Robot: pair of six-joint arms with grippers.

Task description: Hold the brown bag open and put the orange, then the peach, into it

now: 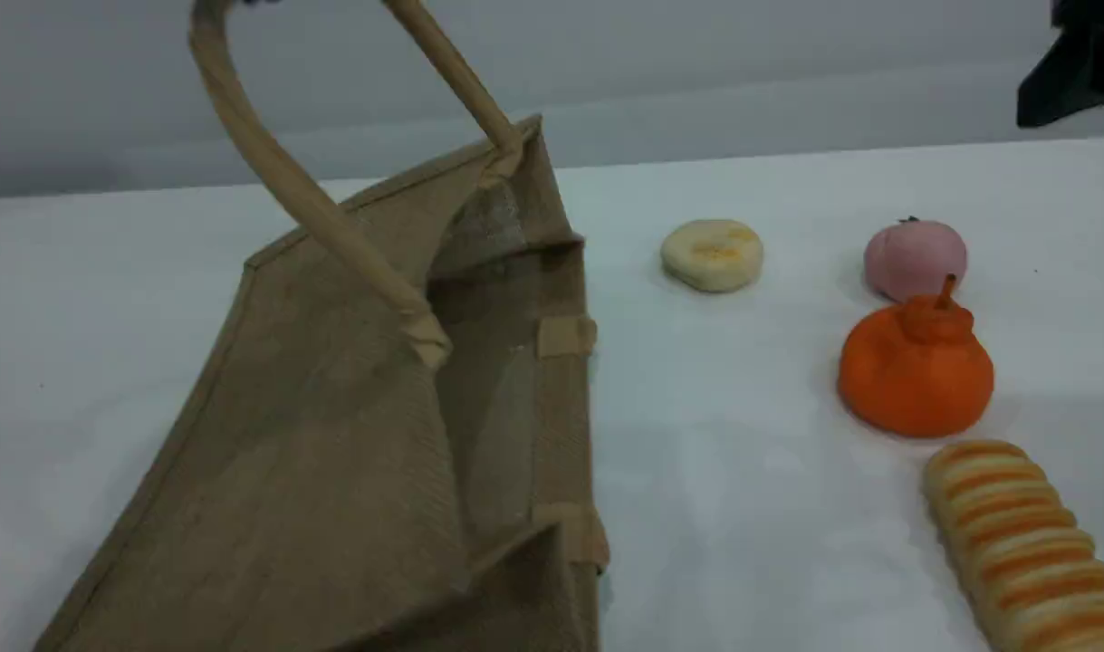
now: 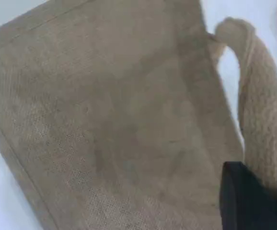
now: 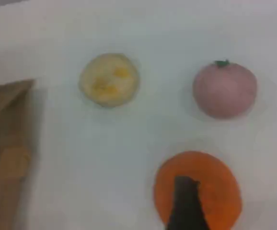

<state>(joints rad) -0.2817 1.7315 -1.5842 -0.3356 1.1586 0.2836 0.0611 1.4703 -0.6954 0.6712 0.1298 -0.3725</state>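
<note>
The left gripper [image 2: 253,201] has its jaws clamped on a handle [image 1: 271,163] of the brown bag [image 1: 334,471], lifting it so the mouth gapes. The right gripper [image 3: 186,206] hangs over the orange [image 1: 914,371], jaws apart, probably ready to grab. The peach [image 1: 914,258] sits just behind, towards the worktop's far right corner. Only the scene view shows the open mouth.

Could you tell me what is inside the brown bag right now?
Through the open mouth of the brown bag only its bare woven lining shows; no fruit is visible there. The orange and peach sit on the table. The bag's deeper bottom is hidden.
</note>
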